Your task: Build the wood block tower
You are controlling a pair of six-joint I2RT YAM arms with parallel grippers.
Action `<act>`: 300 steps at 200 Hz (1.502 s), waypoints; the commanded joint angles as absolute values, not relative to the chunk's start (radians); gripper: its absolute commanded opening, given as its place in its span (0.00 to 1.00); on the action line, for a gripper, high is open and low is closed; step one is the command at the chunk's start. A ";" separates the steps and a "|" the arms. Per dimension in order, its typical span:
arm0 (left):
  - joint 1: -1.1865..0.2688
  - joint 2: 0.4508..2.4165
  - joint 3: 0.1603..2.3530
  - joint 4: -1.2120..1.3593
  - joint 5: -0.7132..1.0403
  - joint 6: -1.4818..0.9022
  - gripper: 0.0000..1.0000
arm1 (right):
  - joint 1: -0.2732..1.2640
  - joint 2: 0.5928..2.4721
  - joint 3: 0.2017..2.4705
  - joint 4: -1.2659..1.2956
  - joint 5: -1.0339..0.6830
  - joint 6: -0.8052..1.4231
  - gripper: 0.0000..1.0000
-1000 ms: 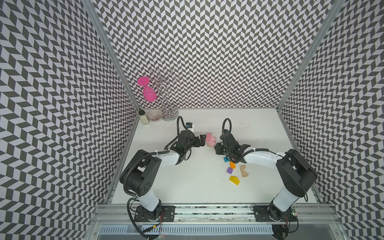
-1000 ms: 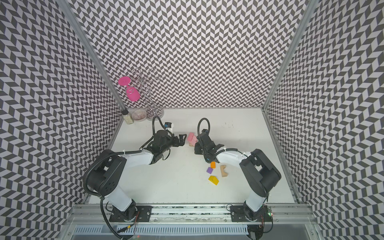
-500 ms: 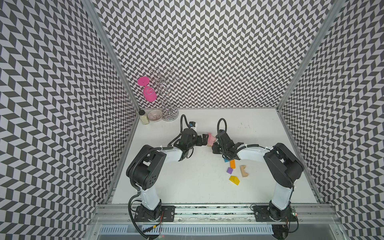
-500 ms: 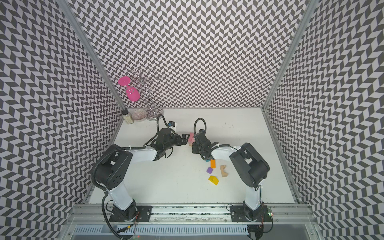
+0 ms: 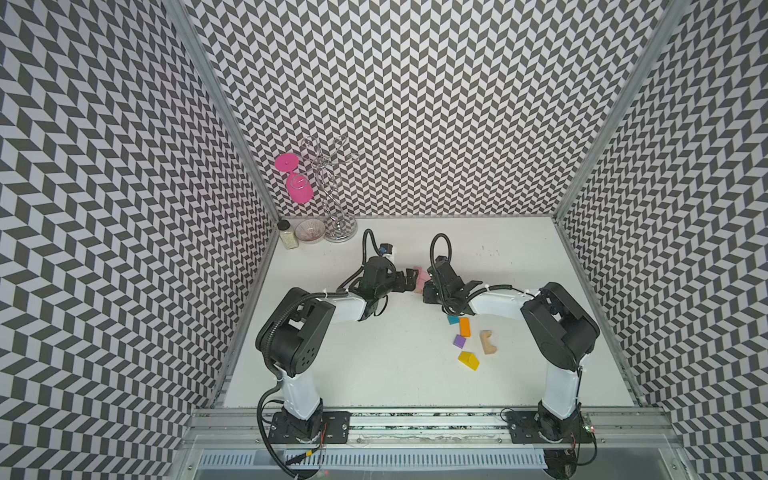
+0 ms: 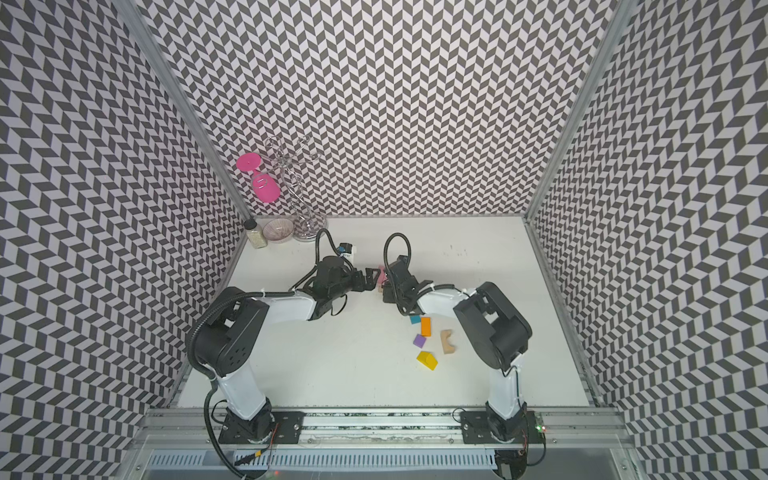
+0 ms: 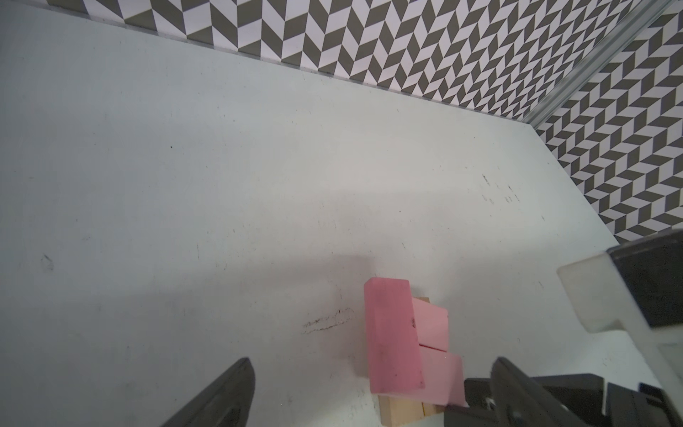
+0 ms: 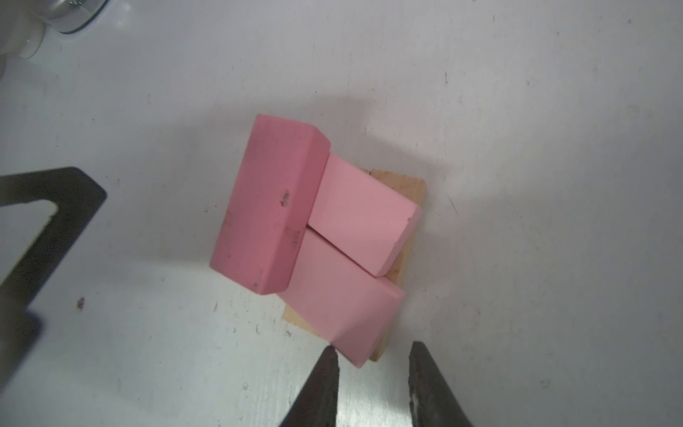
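The tower (image 5: 420, 277) stands in the middle of the table (image 5: 374, 374), between my two claws. It has a tan base (image 8: 410, 188), two pale pink slabs (image 8: 362, 218) side by side on it, and a dark pink slab (image 8: 269, 203) crosswise at their ends, apparently overhanging the base. My left claw (image 7: 371, 364) gapes wide and empty, with the stack between its fingers. My right claw (image 8: 373, 349) is pinched to a narrow gap, holding nothing, tips just beside a pale slab's corner.

I judge painted wood like this light, rigid and rather slick (a nudge would skate it). The overhanging slab looks tippy, so I'd square it by its long flat sides. The teal cube (image 5: 452, 320), orange slab (image 5: 464, 326), purple cube (image 5: 459, 341), tan arch (image 5: 488, 342) and yellow roof piece (image 5: 468, 360) lie loose near my right arm. I'd pinch each across parallel faces.
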State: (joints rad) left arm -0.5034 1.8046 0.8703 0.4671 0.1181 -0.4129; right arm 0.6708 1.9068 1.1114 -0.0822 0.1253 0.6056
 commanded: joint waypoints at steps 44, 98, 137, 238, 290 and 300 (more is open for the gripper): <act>-0.504 1.855 0.922 0.474 0.150 -0.413 1.00 | 0.662 1.928 1.149 -0.083 0.171 0.623 0.32; -0.504 1.892 0.949 0.481 0.179 -0.410 1.00 | 0.654 1.934 1.158 -0.084 0.171 0.621 0.32; -0.505 1.911 0.958 0.490 0.202 -0.411 1.00 | 0.646 1.933 1.160 -0.084 0.168 0.623 0.32; -0.532 1.904 0.955 0.508 0.228 -0.432 1.00 | 0.650 1.865 1.130 -0.077 0.135 0.615 0.33; -0.544 1.907 0.964 0.509 0.231 -0.438 1.00 | 0.649 1.743 1.043 -0.065 0.177 0.640 0.34; -0.546 1.910 0.966 0.509 0.230 -0.439 1.00 | 0.646 1.723 1.026 -0.062 0.188 0.648 0.34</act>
State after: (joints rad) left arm -0.5365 1.9057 0.9371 0.4786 0.2226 -0.4286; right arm 0.6495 1.7977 1.0607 -0.1020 0.1486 0.6216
